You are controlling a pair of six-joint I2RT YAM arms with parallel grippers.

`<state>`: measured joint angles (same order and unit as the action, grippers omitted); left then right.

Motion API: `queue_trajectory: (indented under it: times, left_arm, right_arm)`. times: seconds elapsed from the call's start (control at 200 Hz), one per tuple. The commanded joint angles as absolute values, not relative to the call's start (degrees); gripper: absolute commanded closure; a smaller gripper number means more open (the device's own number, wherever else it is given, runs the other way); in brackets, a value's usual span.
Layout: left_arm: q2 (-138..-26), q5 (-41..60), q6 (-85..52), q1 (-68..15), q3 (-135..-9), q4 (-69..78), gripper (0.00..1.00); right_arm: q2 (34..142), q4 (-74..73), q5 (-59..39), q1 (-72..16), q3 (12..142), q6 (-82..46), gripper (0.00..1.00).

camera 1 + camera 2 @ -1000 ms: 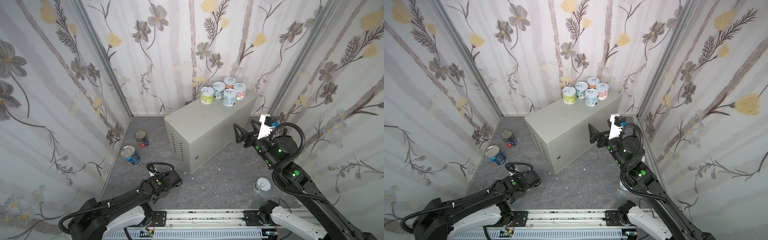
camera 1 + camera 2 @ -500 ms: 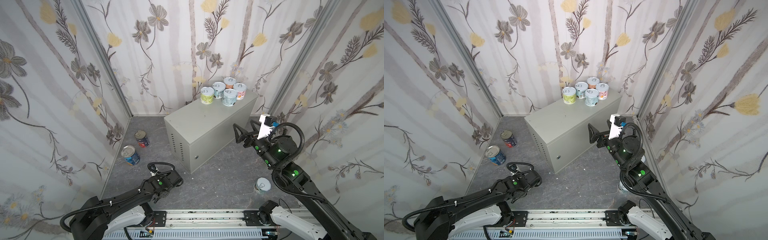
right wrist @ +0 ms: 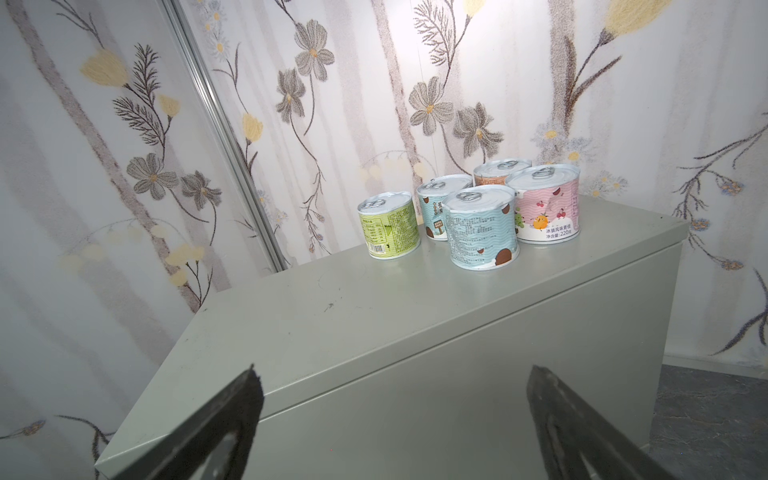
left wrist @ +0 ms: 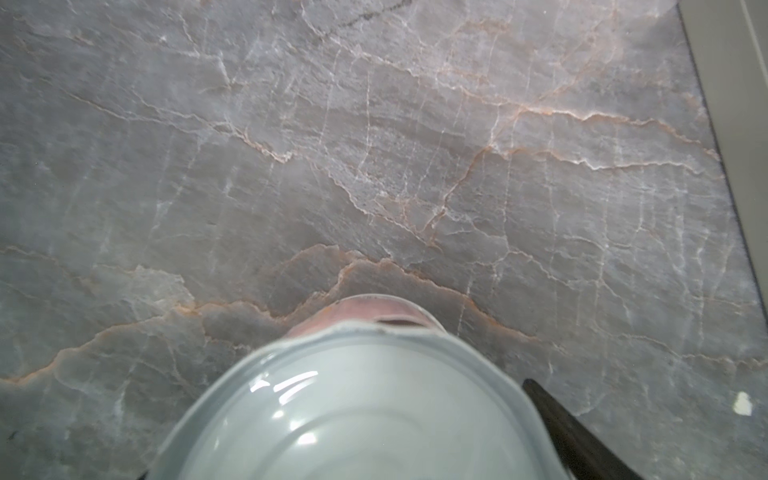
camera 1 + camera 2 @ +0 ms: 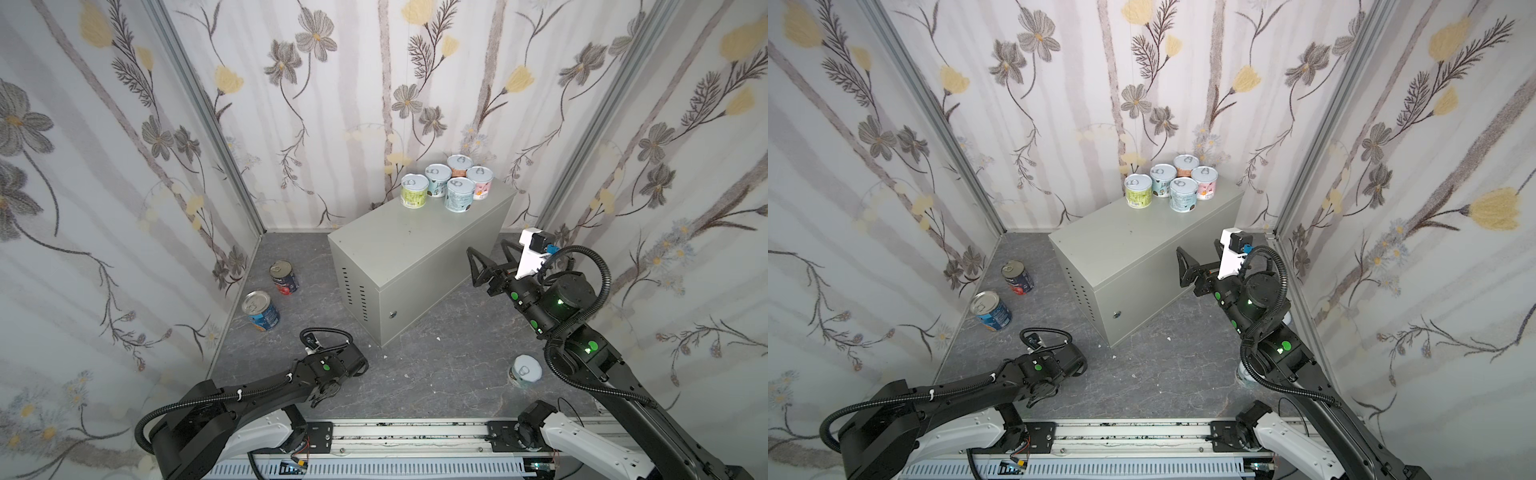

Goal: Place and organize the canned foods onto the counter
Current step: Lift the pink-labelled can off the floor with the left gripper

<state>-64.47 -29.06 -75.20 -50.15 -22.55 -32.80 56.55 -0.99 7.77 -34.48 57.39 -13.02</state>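
Observation:
Several short canned foods with white lids, the green one (image 5: 414,196) (image 5: 1138,195) (image 3: 388,230) foremost left, cluster at the far end of the grey counter (image 5: 399,257) (image 5: 1121,249) (image 3: 374,324). My left gripper (image 5: 322,392) (image 5: 1042,392) (image 4: 340,436) points down at the floor, open around a pink-labelled can (image 4: 374,316); one dark finger (image 4: 573,432) stands close beside its rim. That can is hidden under the arm in both top views. My right gripper (image 5: 487,249) (image 5: 1198,251) (image 3: 392,374) is open and empty beside the counter's long side.
A blue can (image 5: 260,311) (image 5: 991,311) and a navy-red can (image 5: 284,277) (image 5: 1017,277) stand on the floor by the left wall. Another short can (image 5: 525,371) sits on the floor beside the right arm's base. Patterned walls close in on three sides.
My left arm has shifted a little to the right, low over the floor. The right arm and the cans on the counter have stayed put.

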Motion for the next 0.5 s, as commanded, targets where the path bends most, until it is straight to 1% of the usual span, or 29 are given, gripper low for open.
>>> queue_trajectory:
  times: [0.0, 0.19, 0.495]
  left_arm:
    - [-64.86, -29.53, -76.4, -49.78, -22.31, -30.75, 0.07]
    - [-62.57, -28.79, -73.51, -45.69, -20.88, -29.29, 0.1]
    - [-64.4, -28.04, -71.39, -44.21, -20.91, -27.47, 0.12]
  right_arm:
    - [56.77, -3.71, 6.94, -34.51, 57.13, -13.02, 0.0]
    - [56.91, -3.95, 6.64, -34.46, 57.04, -13.14, 0.0]
    - [57.11, -3.96, 6.68, -34.46, 56.96, -13.18, 0.0]
